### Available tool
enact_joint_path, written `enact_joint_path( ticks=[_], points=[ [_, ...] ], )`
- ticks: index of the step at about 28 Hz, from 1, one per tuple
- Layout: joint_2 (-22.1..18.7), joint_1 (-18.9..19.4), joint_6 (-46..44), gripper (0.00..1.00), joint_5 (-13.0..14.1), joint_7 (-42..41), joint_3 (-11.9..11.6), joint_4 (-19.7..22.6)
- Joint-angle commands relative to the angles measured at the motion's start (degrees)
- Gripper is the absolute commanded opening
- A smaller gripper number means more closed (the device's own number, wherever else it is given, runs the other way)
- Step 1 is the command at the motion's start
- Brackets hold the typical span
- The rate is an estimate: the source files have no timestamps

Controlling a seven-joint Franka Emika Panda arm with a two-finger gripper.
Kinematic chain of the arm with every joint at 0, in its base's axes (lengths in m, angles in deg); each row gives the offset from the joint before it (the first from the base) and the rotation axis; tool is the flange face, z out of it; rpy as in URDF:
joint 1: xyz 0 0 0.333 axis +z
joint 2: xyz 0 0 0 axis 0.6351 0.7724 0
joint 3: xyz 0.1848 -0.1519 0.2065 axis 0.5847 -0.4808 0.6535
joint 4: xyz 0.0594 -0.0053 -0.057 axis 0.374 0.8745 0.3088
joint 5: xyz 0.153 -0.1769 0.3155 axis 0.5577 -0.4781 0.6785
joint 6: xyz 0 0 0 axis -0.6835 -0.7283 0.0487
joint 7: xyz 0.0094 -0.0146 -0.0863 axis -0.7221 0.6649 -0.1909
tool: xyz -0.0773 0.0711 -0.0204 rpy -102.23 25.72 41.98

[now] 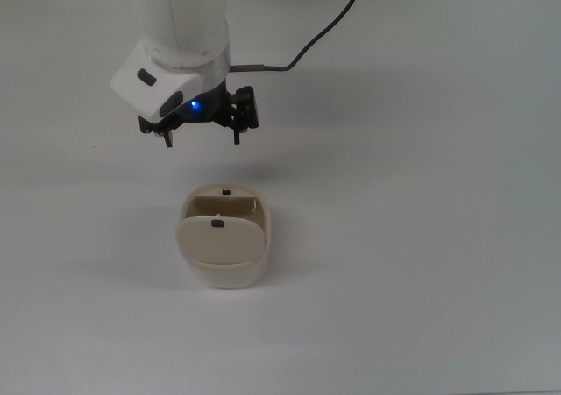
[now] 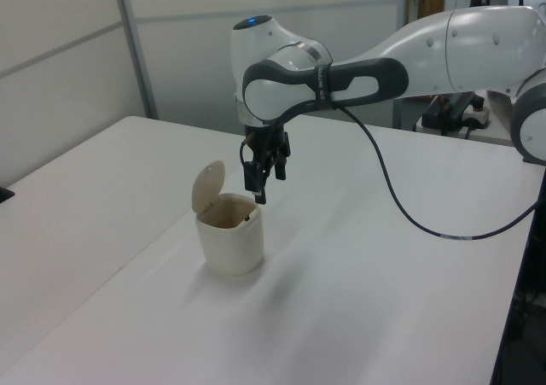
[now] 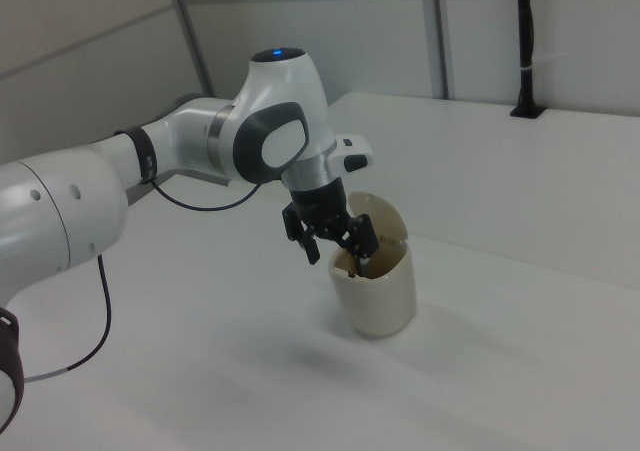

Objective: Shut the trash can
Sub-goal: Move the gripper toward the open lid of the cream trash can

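White table (image 1: 421,264) carries the trash can (image 1: 230,268).

White table (image 2: 384,300) (broad, matte), grey panelled walls (image 2: 68,61).

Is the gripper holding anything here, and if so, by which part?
Nothing is held. The gripper is open and empty, hanging in the air above the table, apart from the trash can, whose lid stands raised.

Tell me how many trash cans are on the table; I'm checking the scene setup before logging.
1. The trash can stands alone on the white table, lid raised, just below the gripper in the top view. Nothing in view could hide another.
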Motion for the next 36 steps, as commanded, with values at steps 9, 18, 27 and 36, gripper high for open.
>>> enact_joint_path(
  ticks=[9,18,27,36],
  points=[
    [-0.81,0.04,-1.91,0.76,-1.2,-0.33,-0.41,0.14],
    [-0.55,0.04,-1.39,0.25,-1.11,-0.59,-0.5,0.05],
    [-1.08,-0.48,-1.74,0.0,-0.85,-2.62,-0.68,-0.04],
    [-1.17,-0.4,-1.74,0.0,-0.58,-2.18,-0.5,-0.21]
  ],
)
